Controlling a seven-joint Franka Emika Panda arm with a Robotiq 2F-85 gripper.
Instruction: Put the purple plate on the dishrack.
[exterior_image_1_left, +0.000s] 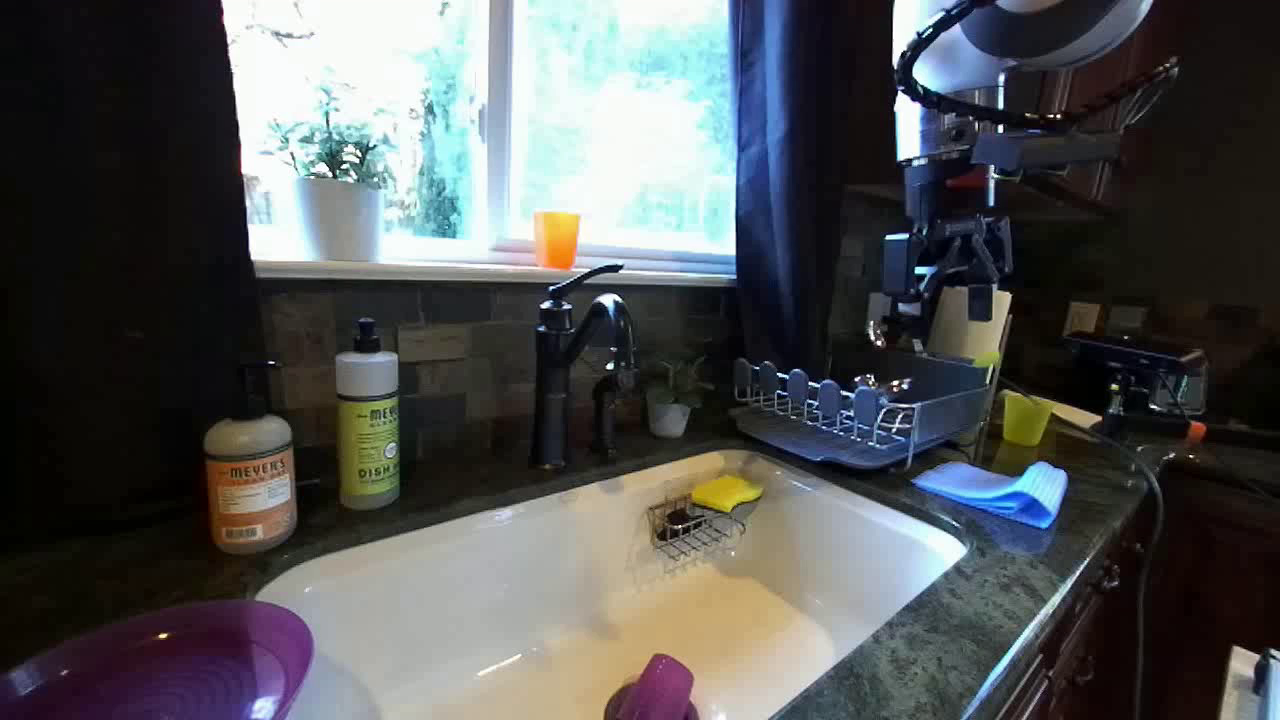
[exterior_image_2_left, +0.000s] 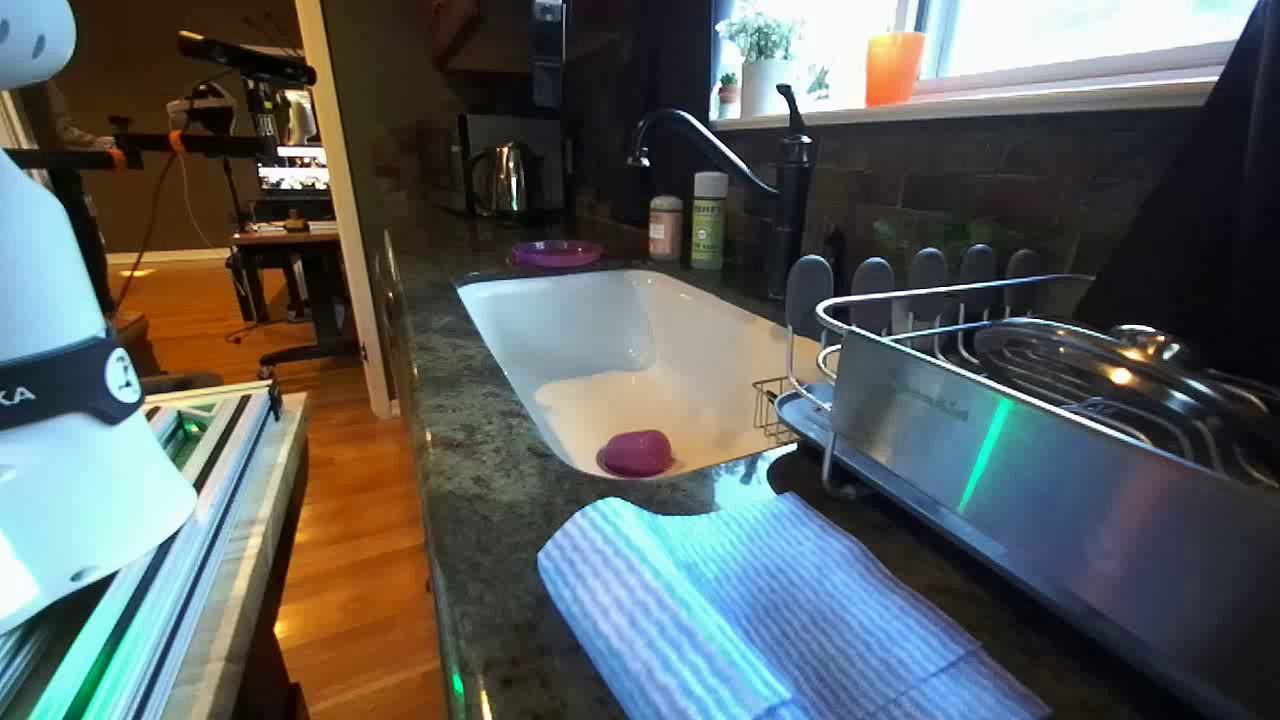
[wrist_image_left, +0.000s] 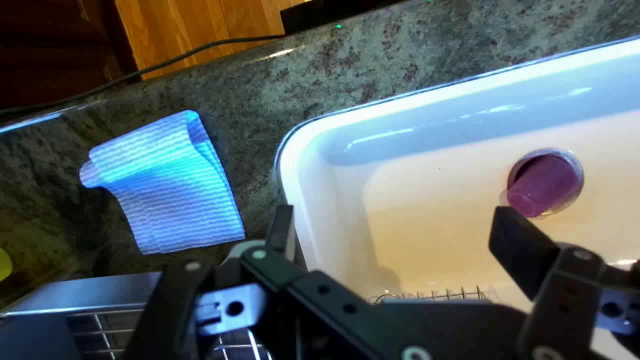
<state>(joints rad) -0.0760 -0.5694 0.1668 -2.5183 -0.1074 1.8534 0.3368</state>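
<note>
The purple plate (exterior_image_1_left: 170, 660) lies on the counter past the sink's far end from the rack. It also shows in an exterior view (exterior_image_2_left: 557, 253) and is out of the wrist view. The dishrack (exterior_image_1_left: 940, 420) stands on the counter at the sink's opposite end. It shows large in an exterior view (exterior_image_2_left: 1050, 480) and partly, behind my fingers, in the wrist view (wrist_image_left: 110, 295). A shiny metal lid (exterior_image_2_left: 1080, 350) lies in it. My gripper (exterior_image_1_left: 945, 310) hangs above the rack, pointing down. In the wrist view the gripper (wrist_image_left: 395, 210) is wide open, with nothing between its fingers.
The white sink (exterior_image_1_left: 450, 620) holds a purple cup (wrist_image_left: 545, 185) and a wire caddy with a yellow sponge (exterior_image_1_left: 727, 492). A tall faucet (exterior_image_1_left: 553, 390) and soap bottles (exterior_image_1_left: 368, 420) stand behind it. A blue cloth (wrist_image_left: 170, 185) and a yellow-green cup (exterior_image_1_left: 1026, 420) are near the rack.
</note>
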